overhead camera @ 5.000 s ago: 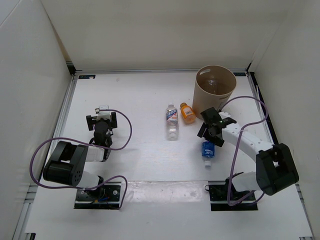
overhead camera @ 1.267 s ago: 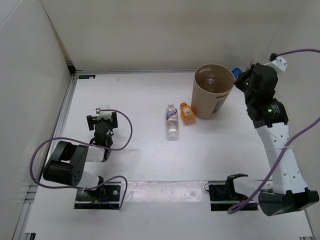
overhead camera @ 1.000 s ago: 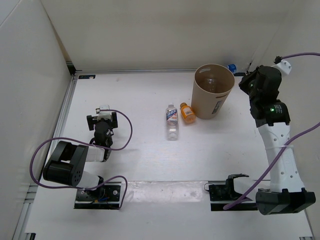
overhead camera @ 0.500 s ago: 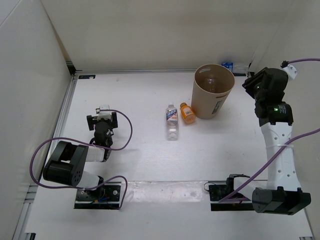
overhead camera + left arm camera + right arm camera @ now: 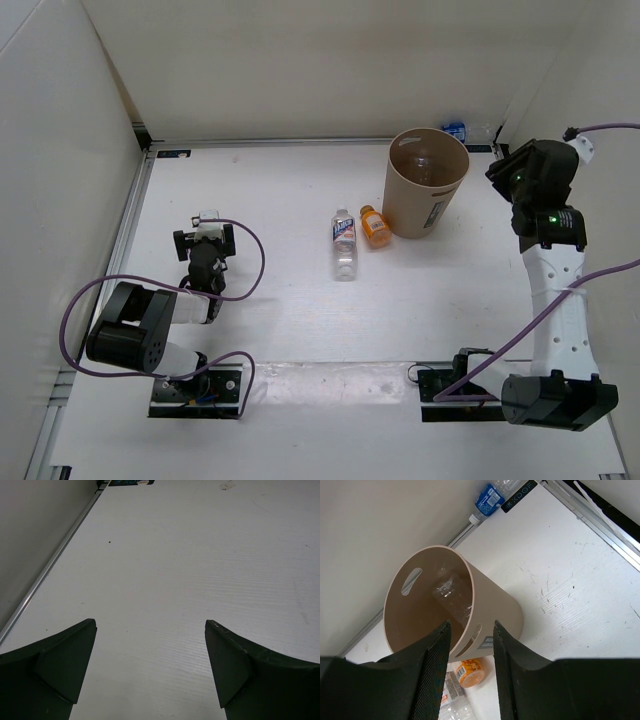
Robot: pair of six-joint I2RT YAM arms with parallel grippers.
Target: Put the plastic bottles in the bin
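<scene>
The tan bin (image 5: pixel 428 200) stands at the back right with one clear bottle (image 5: pixel 424 160) inside it. A clear white-capped bottle (image 5: pixel 344 243) and the stubby orange bottle (image 5: pixel 375 226) lie on the table left of the bin. A blue-labelled bottle (image 5: pixel 455 129) lies outside the bin, against the back wall. My right gripper (image 5: pixel 500 163) hangs raised to the right of the bin, open and empty. Its wrist view shows the gripper (image 5: pixel 470 635), the bin (image 5: pixel 500 605), the bottle inside it (image 5: pixel 452 597), the orange bottle (image 5: pixel 470 671) and the blue-labelled bottle (image 5: pixel 492 495). My left gripper (image 5: pixel 205 225) is open and empty over bare table (image 5: pixel 150 630).
White walls enclose the table on three sides. A metal rail (image 5: pixel 135 215) runs along the left edge and another (image 5: pixel 592 522) along the right. Purple cables loop near both arm bases.
My right gripper lifted the blue-labelled bottle from the table up beside the bin and let go. The bottle now lies behind the bin by the back wall. The left arm stayed still.
</scene>
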